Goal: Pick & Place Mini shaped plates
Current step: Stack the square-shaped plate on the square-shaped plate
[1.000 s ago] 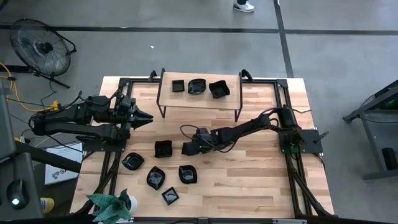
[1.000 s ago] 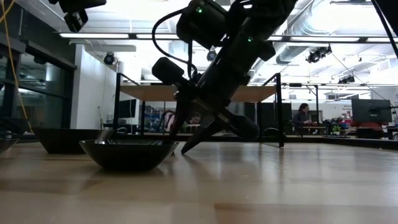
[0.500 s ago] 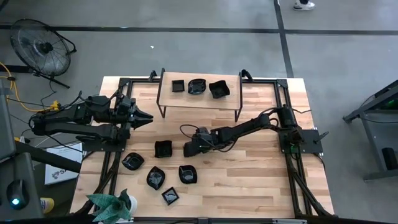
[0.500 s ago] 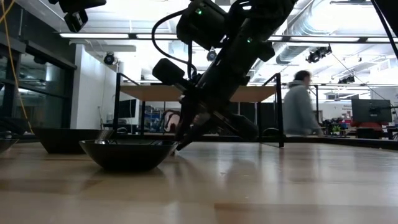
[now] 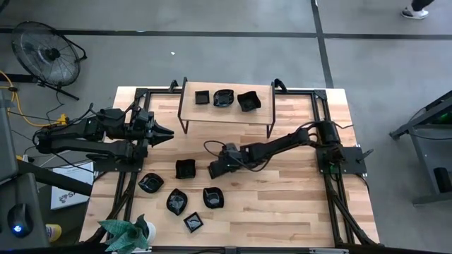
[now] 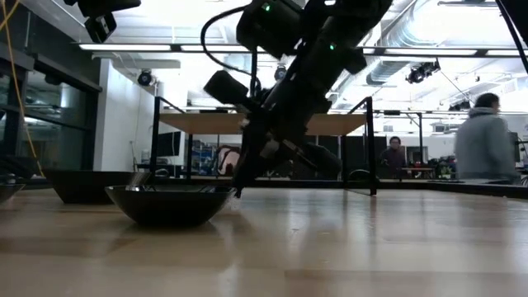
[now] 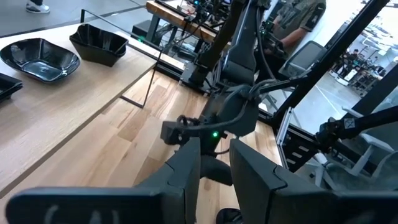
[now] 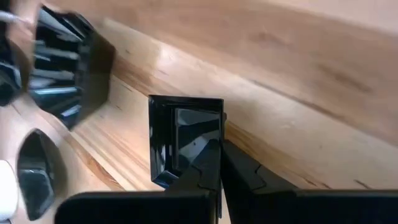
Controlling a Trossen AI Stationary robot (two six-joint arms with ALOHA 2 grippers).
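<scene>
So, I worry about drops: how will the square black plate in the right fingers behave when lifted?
The square plate looks glossy, so it may slip in the right gripper, whose fingers pinch only one rim. It looks rigid, so it should hold shape, though held off-centre it may tilt.
</scene>
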